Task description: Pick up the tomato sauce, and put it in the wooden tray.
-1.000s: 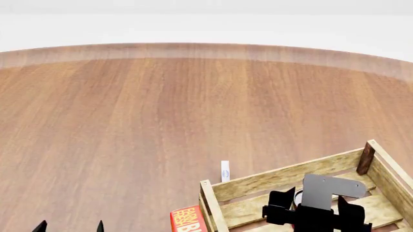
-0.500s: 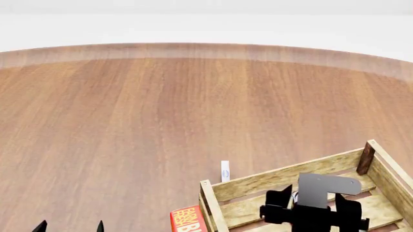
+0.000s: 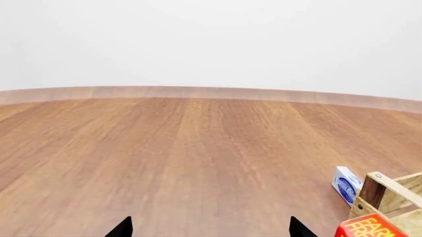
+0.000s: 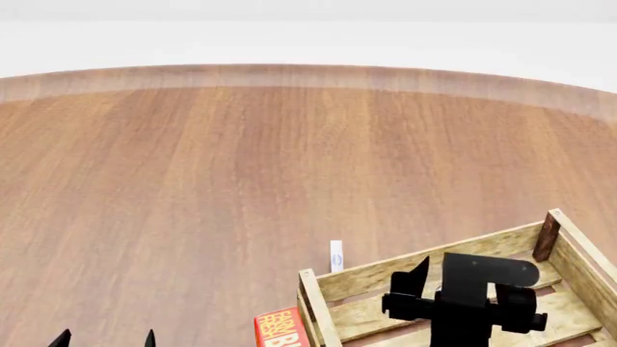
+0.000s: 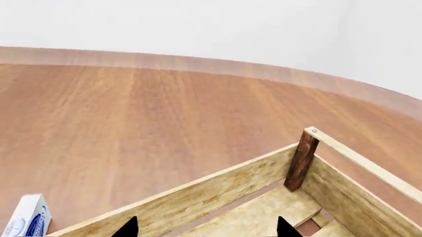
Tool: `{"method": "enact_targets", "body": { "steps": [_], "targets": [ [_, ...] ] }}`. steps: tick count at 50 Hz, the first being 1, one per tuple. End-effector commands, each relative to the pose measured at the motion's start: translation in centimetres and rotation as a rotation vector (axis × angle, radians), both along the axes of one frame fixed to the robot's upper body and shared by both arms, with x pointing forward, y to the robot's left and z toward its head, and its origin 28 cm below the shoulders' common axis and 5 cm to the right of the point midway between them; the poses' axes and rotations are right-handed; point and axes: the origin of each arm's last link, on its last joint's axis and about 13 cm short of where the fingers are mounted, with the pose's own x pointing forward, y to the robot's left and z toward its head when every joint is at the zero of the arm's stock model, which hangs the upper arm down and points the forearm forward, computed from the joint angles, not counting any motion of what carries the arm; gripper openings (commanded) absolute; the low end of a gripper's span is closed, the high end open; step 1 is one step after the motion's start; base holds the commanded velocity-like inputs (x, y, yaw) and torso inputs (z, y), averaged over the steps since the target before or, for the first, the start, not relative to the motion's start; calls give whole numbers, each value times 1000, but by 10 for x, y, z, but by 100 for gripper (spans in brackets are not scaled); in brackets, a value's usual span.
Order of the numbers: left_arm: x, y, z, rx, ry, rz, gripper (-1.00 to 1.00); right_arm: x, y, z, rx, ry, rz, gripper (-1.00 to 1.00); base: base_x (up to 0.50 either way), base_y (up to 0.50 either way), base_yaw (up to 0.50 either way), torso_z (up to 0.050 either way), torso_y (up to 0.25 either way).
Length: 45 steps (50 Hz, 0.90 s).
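Broadly, round wooden table [image 4: 212,181], white walls, wooden tray [image 4: 386,271], both jaws apparently parted, empty.

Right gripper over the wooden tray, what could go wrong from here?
1. The right gripper hangs just above the wooden tray. A sideways pull-out could catch a slat wall or the brown corner post.
2. The tomato sauce shows in no view, so its landing upright inside the tray cannot be confirmed.
3. The blue-and-white box and the red box stand right beside the tray's outer walls. A nudge to the tray might topple them.
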Motion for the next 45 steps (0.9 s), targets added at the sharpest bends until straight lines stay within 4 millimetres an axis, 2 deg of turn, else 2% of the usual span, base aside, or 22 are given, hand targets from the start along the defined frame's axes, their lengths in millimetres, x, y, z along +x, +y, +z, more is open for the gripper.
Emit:
{"method": "enact_targets", "body": {
  "steps": [1, 6, 13, 19, 28, 35, 45],
  "targets": [
    [1, 0, -2, 0, 1, 1, 100, 0, 3, 2, -4, -101, 49, 100, 0, 0, 0, 0, 0],
    [1, 0, -2, 0, 1, 1, 100, -3, 5, 5, -25, -159, 94, 100, 0, 0, 0, 0, 0],
    [1, 0, -2, 0, 2, 1, 100, -26, 12, 22, -54, -224, 140, 100, 0, 0, 0, 0, 0],
    [1, 0, -2, 0, 1, 1, 100, -39, 15, 31, -65, -258, 175, 100, 0, 0, 0, 0, 0],
    [1, 0, -2, 0, 2, 1, 100, -72, 22, 54, -86, -367, 265, 100, 0, 0, 0, 0, 0],
    [0, 0, 0, 0, 1, 1, 100, -83, 23, 61, -82, -400, 297, 100, 0, 0, 0, 0, 0],
    [1, 0, -2, 0, 2, 1, 100, -110, 30, 76, -89, -473, 359, 100, 0, 0, 0, 0, 0]
  ]
}}
